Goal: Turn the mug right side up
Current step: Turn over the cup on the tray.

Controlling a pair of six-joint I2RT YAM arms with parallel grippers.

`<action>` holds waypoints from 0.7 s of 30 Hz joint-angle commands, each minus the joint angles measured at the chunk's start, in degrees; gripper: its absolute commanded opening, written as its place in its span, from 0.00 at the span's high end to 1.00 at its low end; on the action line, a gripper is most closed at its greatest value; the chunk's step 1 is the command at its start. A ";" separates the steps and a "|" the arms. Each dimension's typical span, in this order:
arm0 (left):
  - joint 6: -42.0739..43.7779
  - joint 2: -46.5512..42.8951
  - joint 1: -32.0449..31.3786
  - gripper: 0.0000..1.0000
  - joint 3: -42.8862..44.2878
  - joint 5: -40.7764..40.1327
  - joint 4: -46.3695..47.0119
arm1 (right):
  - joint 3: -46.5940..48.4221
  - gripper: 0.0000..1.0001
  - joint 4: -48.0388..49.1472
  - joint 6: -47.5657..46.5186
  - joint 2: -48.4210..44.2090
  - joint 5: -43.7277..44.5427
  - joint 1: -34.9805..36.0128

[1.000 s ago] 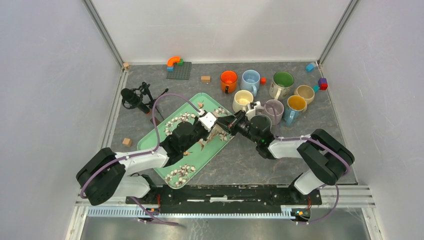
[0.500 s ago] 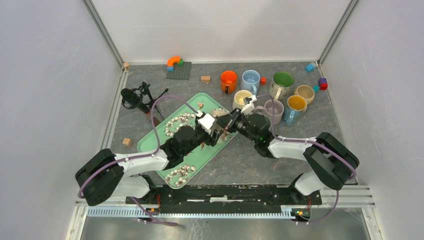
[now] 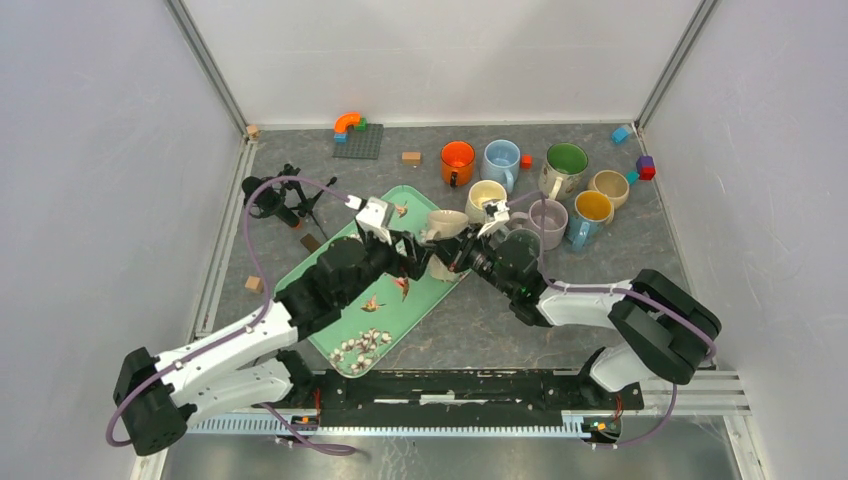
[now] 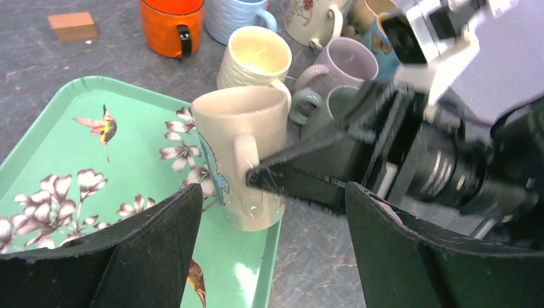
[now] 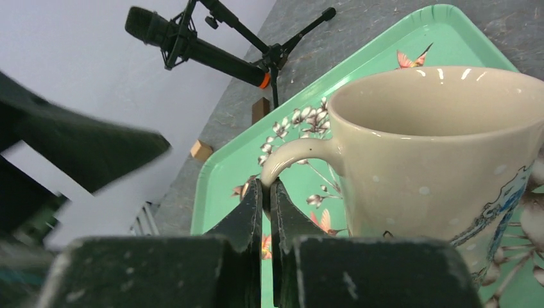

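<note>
Top external view: mug (image 3: 446, 224) upright above the tray's (image 4: 58, 151) edge.
Left claw (image 4: 272, 256) has let go and pulled back, jaws wide; right claw (image 5: 268, 192) pinches the handle, closed tight.

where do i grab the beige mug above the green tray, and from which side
Take the beige ceramic mug with the blue print by its loop handle, coming in low and level from the handle's side. It is held upright, mouth up, above the edge of the green flowered tray, so the handle juts out sideways. The right pincer is shut on it there.
</note>
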 commanded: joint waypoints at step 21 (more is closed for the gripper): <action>-16.34 7.93 12.17 0.16 19.35 14.75 -32.65 | -9.97 1.00 43.47 -33.94 8.67 12.92 9.68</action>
